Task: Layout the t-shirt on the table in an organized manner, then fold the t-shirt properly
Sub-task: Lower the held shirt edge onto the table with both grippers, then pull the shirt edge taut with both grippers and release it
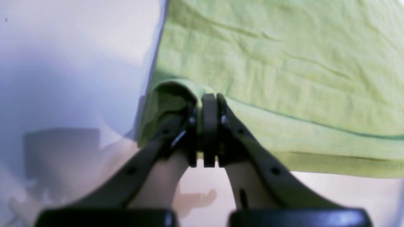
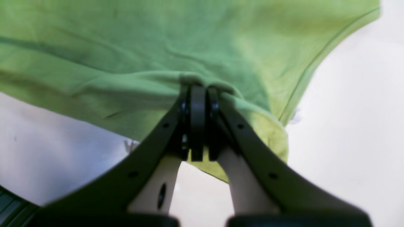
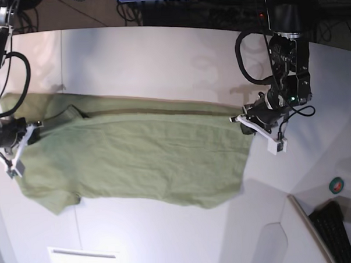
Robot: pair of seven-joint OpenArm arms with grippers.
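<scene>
The olive-green t-shirt is stretched sideways across the white table, with a straight taut line running between my two grippers. In the base view my left gripper is at the shirt's right end. The left wrist view shows this gripper shut on a folded bit of the t-shirt near its hem. My right gripper is at the shirt's left end. The right wrist view shows it shut on a bunched fold of the t-shirt. A sleeve lies at the front left.
A black keyboard and a small round teal object sit at the front right beyond the table's edge. Cables and dark equipment line the back. A white slotted panel lies at the front left.
</scene>
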